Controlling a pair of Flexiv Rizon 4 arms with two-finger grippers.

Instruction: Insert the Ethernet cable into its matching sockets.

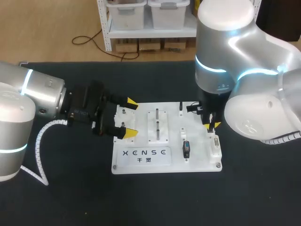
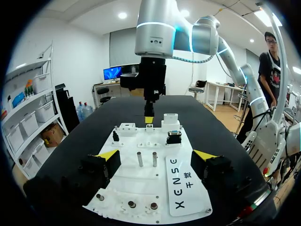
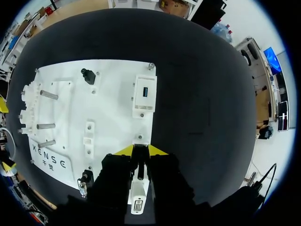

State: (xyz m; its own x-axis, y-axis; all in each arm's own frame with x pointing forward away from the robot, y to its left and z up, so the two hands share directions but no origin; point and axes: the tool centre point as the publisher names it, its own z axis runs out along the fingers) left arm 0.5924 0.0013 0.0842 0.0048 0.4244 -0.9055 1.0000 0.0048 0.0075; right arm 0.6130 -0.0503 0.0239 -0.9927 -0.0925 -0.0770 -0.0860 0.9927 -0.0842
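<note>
A white socket board [image 1: 141, 165] lies mid-table. My right gripper [image 1: 210, 126] points straight down over the board's right edge, just behind a white socket block [image 1: 215, 146]. In the right wrist view its fingers [image 3: 126, 151] stand close together, pinching a narrow dark plug [image 3: 140, 165] directly above the board [image 3: 113, 108], between that block [image 3: 138, 193] and a block with a blue port [image 3: 144, 94]. No trailing cable shows. My left gripper [image 1: 131, 117] is open at the board's left end, its yellow tips wide apart over the peg area [image 2: 146, 159], holding nothing.
Three metal pegs [image 1: 157, 123] stand upright mid-board. A black and blue connector [image 1: 186, 149] sits in front of a small black post [image 1: 180, 110]. Black table [image 1: 155, 197] surrounds the board on all sides.
</note>
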